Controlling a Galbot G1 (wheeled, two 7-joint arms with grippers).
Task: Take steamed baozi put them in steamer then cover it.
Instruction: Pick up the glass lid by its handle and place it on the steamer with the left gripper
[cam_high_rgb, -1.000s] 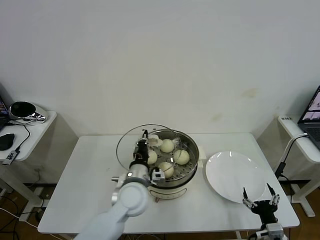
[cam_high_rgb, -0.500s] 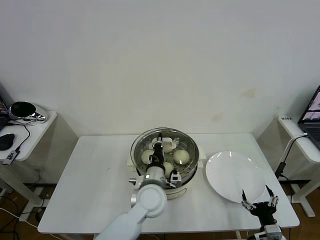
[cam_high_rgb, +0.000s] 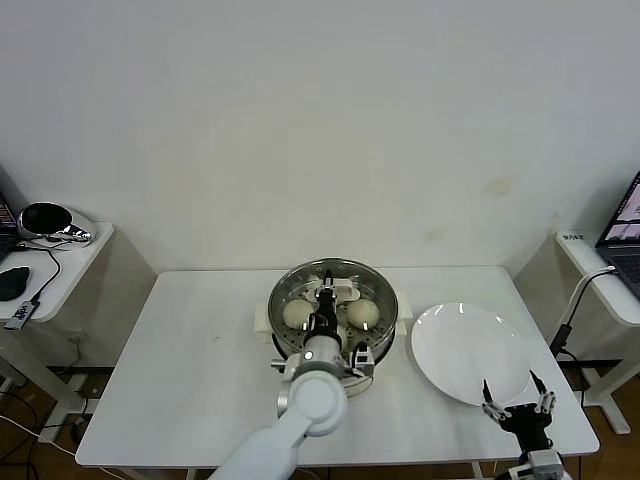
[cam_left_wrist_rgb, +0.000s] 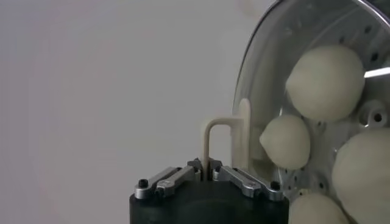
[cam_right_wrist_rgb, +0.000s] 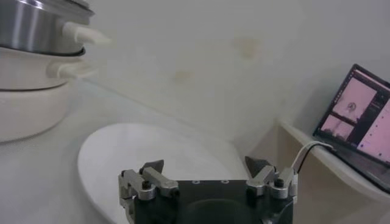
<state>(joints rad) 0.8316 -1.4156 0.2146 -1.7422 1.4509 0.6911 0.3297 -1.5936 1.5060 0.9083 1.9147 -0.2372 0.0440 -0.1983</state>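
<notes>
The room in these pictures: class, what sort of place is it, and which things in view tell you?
Probably a robotics lab or test room, not a kitchen: a plain white table against a bare wall, a side desk with a laptop, and loose cables on the floor.

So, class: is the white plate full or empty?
Empty. The plate shows only bare white surface; the baozi sit in the steamer.

Head view: left gripper (cam_high_rgb: 322, 312) plainly visible over the steamer; fingertips at the cover handle. Steamed baozi (cam_high_rgb: 297, 313): only two show clearly, others hidden under arm. Cover (cam_high_rgb: 335, 272) glass hard to separate from steamer (cam_high_rgb: 285, 345) rim. Right gripper (cam_high_rgb: 516, 405) cut by bottom edge, lower right. Laptop (cam_high_rgb: 626, 235) cut by right edge. Left wrist view: cover handle (cam_left_wrist_rgb: 224, 139) base hidden behind gripper body; lowest baozi cut by bottom edge.
</notes>
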